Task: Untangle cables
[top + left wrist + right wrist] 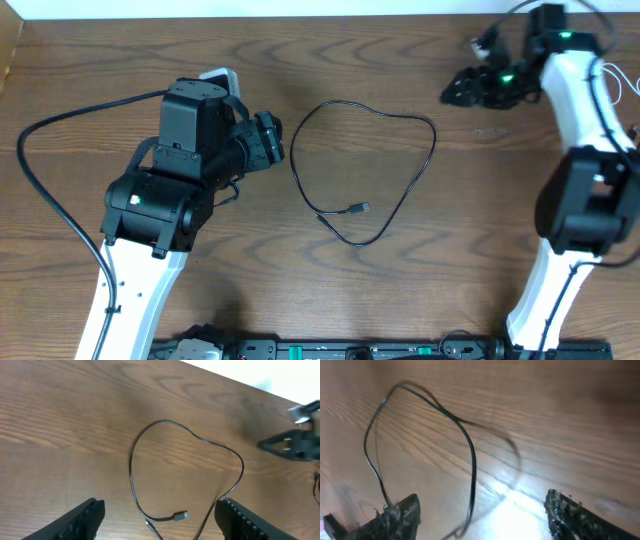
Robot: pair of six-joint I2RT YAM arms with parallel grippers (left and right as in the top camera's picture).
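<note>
The black cable [433,140] lies in one open loop on the middle of the wooden table, one plug [358,208] inside the loop. In the left wrist view the cable [131,467] and plug [180,516] lie ahead, between the fingers. My left gripper [274,140] [160,506] is open and empty, just left of the loop. My right gripper [456,92] [481,499] is open and empty at the far right, beyond the loop's upper right corner. A thin dark cord [471,460] shows blurred in the right wrist view. A thin white cord [622,82] curls at the right edge, mostly hidden.
The left arm's thick black cable [40,180] sweeps over the table's left side. The right arm's white body [585,110] stands along the right edge. A black rail [330,350] runs along the front edge.
</note>
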